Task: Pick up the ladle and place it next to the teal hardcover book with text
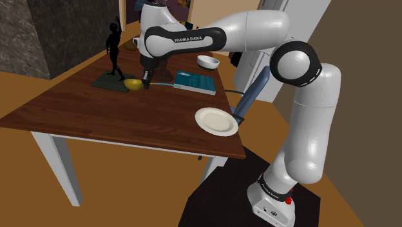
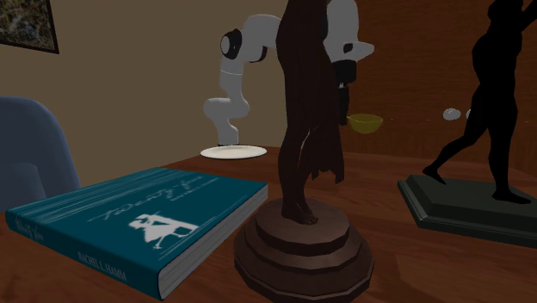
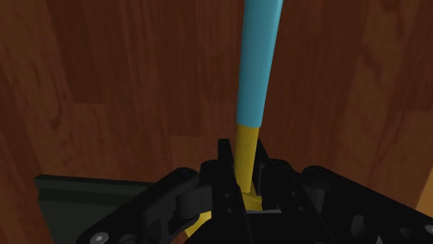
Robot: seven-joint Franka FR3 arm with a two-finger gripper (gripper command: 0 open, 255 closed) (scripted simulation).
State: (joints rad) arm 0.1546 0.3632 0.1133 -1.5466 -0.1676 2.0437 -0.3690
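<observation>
— Over the table (image 1: 96, 109), between the black statue (image 1: 114, 51) and the teal book (image 2: 138, 219), what is held?

— One ladle (image 1: 133, 83) is held. The gripper (image 3: 244, 166) is closed on it: the two black fingers (image 3: 225, 156) are pressed against the yellow neck, close to the bowl.

— How is its long axis laid?

— It is held roughly level and runs across the table, from the black statue's side toward the edge that faces the stand (image 1: 274, 206). The yellow bowl end is pointed at the statue's dark green base (image 1: 106, 81), just beside it. The light blue handle is pointed at the teal book, with its tip near the book; whether they touch cannot be told. In the second exterior view the bowl is seen above the line of the table top, with the wall (image 2: 129, 86) behind it.

— What else is counted?

— One book, with white lettering and a white figure on its cover, is laid flat near the stand-side edge. Two statues are counted: the black one, and a dark brown one (image 2: 303, 129) on a round stepped base, stood just beside the book. One white plate (image 1: 216, 120) is set at the stand-side edge, toward its nearer corner in the shoulder view, well apart from the ladle. One white bowl (image 1: 207, 62) is set by that edge's far corner. One blue chair (image 1: 254, 93) is stood beyond that edge.
</observation>
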